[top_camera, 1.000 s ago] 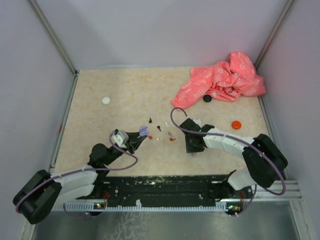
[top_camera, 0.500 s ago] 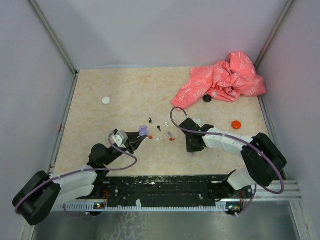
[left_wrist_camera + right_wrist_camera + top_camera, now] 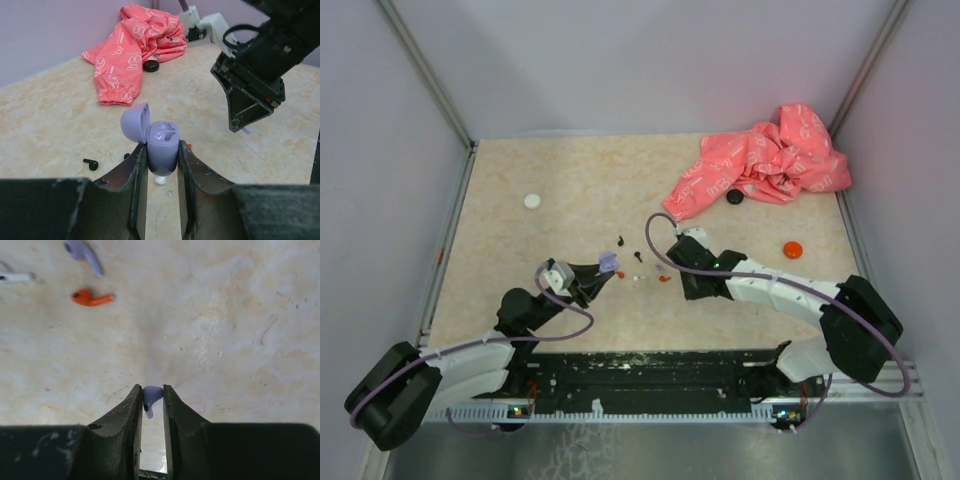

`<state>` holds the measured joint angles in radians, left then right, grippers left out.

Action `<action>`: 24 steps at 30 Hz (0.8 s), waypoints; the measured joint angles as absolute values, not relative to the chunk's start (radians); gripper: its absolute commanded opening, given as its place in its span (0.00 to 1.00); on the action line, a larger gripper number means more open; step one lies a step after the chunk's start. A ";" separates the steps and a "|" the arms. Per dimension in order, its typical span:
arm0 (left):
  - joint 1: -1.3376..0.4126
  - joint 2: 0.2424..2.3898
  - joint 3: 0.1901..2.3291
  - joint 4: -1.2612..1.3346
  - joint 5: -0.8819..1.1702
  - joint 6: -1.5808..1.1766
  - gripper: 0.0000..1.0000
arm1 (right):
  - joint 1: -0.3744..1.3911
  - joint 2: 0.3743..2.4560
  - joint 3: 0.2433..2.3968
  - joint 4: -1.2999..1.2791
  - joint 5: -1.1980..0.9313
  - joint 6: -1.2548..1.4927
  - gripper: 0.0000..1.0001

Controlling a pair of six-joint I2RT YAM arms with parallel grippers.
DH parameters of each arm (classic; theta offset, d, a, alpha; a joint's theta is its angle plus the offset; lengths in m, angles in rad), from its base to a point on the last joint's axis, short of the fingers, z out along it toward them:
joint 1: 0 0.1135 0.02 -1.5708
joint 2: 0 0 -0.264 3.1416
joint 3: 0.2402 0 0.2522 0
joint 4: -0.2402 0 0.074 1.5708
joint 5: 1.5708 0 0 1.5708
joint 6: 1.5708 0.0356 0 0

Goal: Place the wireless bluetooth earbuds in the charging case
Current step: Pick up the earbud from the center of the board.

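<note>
Overhead, loose earbuds [image 3: 638, 256] dot the tabletop [image 3: 550, 180] between both arms. Left wrist: the left end effector [image 3: 162, 152] clamps the upright lilac charging case [image 3: 164, 139] — lid flipped open. Right wrist: the right end effector [image 3: 151, 390] pinches one purple earbud [image 3: 152, 395] close to the tabletop — an orange earbud [image 3: 90, 297] lies ahead, leftward, well apart.

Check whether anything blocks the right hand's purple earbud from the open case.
Nothing visible does. The right hand pinches the purple earbud; the left hand holds the case, lid open. Only small loose earbuds lie on the table between.
</note>
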<state>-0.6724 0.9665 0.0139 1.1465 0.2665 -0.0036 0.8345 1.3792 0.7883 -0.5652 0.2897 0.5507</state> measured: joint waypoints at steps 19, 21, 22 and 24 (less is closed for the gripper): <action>-0.672 1.091 0.014 1.430 0.345 -0.002 0.01 | 0.866 1.110 0.912 -0.159 0.126 0.256 0.18; -0.672 1.118 0.016 1.483 0.363 -0.002 0.01 | 0.868 1.090 0.910 -0.106 0.076 0.236 0.18; -0.672 1.127 0.019 1.500 0.369 -0.003 0.01 | 0.868 1.078 0.909 -0.084 0.056 0.229 0.17; -0.672 1.138 0.028 1.515 0.379 -0.004 0.01 | 0.868 1.047 0.896 -0.018 0.004 0.215 0.18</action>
<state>-0.6724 1.1381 0.0277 1.5154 0.3786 -0.0040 0.8680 1.0473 0.8963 -0.0181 0.0040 0.2150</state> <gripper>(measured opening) 0.310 0.194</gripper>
